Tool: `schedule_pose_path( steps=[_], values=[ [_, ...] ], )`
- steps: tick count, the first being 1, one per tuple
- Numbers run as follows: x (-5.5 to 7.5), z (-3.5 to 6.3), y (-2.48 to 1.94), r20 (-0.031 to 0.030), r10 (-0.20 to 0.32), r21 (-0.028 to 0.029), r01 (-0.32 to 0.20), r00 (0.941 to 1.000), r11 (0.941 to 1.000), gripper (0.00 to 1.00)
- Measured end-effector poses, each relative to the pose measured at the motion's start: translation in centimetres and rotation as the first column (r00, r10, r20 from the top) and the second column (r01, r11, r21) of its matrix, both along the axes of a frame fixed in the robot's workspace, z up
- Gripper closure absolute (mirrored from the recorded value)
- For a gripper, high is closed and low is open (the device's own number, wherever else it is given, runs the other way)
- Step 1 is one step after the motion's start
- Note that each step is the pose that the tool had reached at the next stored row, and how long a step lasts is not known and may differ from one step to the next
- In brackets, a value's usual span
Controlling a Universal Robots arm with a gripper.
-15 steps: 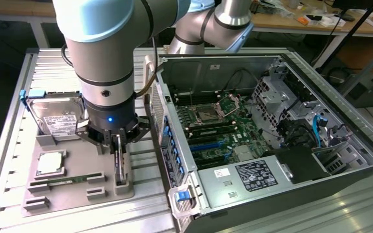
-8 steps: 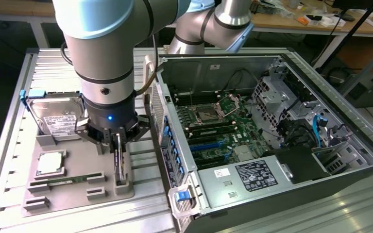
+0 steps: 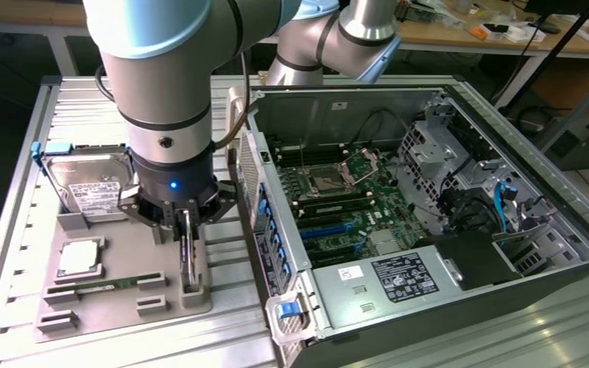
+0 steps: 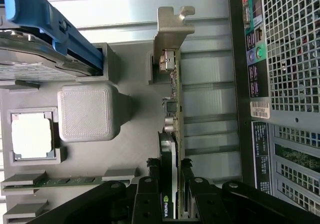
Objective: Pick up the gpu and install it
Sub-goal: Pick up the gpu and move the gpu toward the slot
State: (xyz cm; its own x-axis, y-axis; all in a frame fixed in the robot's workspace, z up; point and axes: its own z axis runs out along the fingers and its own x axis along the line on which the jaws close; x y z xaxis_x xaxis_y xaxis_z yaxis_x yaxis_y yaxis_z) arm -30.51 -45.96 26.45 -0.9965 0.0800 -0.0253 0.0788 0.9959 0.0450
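The gpu [image 3: 186,264] stands on edge in a slot of the grey holder tray [image 3: 120,310], just beside the open computer case. In the wrist view I look along the top edge of the gpu [image 4: 173,109], a dark green board with its silvery-beige bracket [image 4: 170,29] at the far end. My gripper [image 3: 186,228] hangs straight above the card. The gripper [image 4: 169,165] has its black fingers [image 4: 151,184] on either side of the card's near end, pressed against both faces. The card still sits in its slot.
On the same tray lie a hard drive [image 3: 90,184] in a blue caddy, a processor [image 3: 80,259] and a narrow memory stick [image 3: 105,285]. The open case [image 3: 376,199] with its motherboard [image 3: 336,207] stands at the exterior view's right, its rear panel [image 4: 290,59] close to the card.
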Motion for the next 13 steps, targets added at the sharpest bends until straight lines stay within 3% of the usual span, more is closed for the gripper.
schedule_pose_path(
  steps=[13],
  values=[
    [0.0,0.11,0.0,0.0,0.0,0.0001,0.0,1.0,1.0,0.73]
  ],
)
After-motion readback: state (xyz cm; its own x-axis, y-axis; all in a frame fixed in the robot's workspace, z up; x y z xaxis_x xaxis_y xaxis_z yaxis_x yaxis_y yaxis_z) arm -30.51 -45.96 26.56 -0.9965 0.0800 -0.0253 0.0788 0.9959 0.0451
